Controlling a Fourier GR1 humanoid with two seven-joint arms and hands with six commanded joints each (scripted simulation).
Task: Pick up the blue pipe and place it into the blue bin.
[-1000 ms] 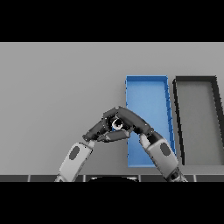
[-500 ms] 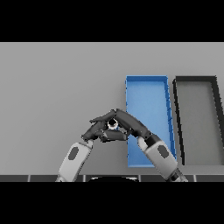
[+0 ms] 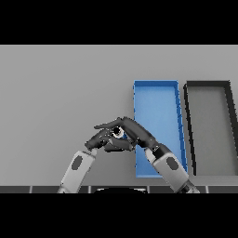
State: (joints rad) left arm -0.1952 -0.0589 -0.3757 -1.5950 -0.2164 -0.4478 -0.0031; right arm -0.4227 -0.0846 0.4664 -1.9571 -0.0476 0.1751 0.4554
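Observation:
The blue pipe (image 3: pixel 119 133) shows only as a small pale-blue ring end, just left of the blue bin (image 3: pixel 156 95). My right hand (image 3: pixel 135 132) reaches in from the lower right, its fingers curled over the top of the pipe. From the lower left my left hand (image 3: pixel 103 139) meets it, fingers curled under and beside the pipe. The two hands touch around it and hide most of its body. The blue bin holds nothing that I can see.
A black bin (image 3: pixel 210 100) stands directly right of the blue bin. My right forearm (image 3: pixel 168 165) lies over the blue bin's near right corner. Bare grey table stretches to the left and far side.
Both hands, closed round the pipe, have shifted a little left and toward me since a second ago. Hardly any motion in the last half second.

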